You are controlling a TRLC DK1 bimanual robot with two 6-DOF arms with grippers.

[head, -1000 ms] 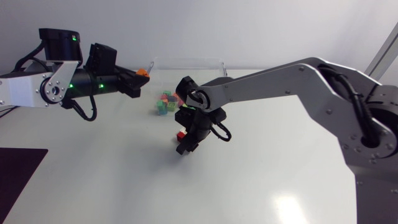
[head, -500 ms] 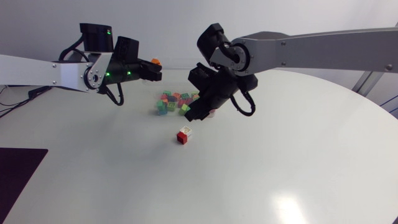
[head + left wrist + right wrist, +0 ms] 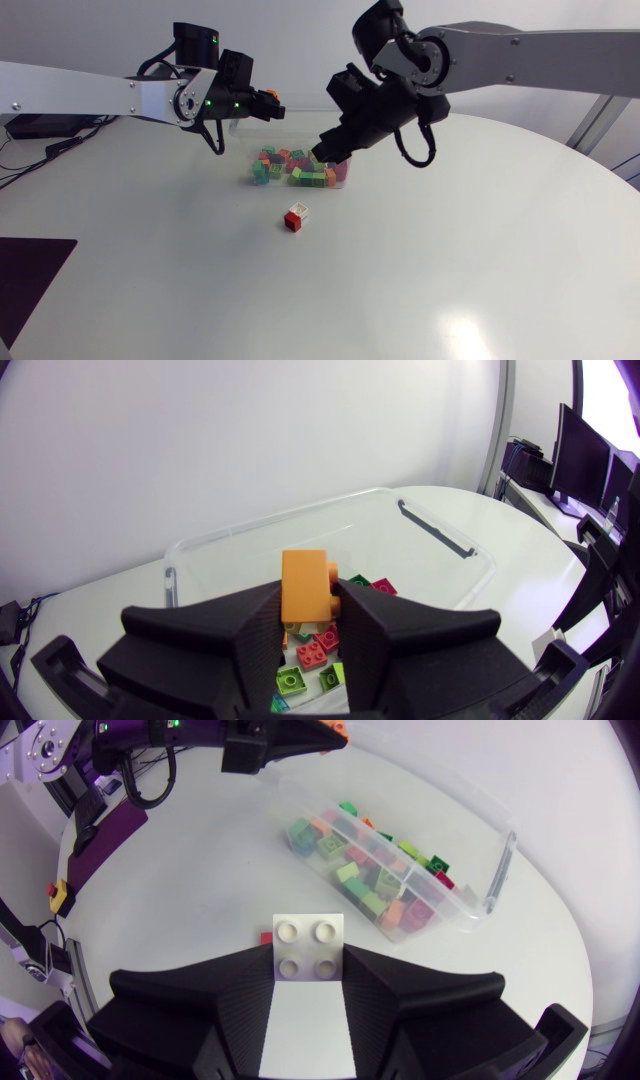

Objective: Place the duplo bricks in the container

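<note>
A clear plastic container (image 3: 296,134) holding several coloured bricks (image 3: 300,168) stands at the table's back middle. My left gripper (image 3: 264,102) hangs over its left end, shut on an orange brick (image 3: 271,95). In the left wrist view the orange brick (image 3: 307,586) sits between the fingers, above the container (image 3: 440,545). My right gripper (image 3: 326,152) is above the table in front of the container's right end, shut on a white brick (image 3: 308,982). A red brick (image 3: 291,222) and a white brick (image 3: 299,211) lie together on the table in front of the container.
The white round table (image 3: 450,270) stretches to the front and right of the container. In the right wrist view my left gripper (image 3: 300,742) shows beyond the container (image 3: 497,870), and the red brick (image 3: 266,937) peeks out beside the held white one.
My right gripper rose from the table beside the red brick and stayed in front of the container. My left gripper carried the orange brick rightward, over the container's left end.
</note>
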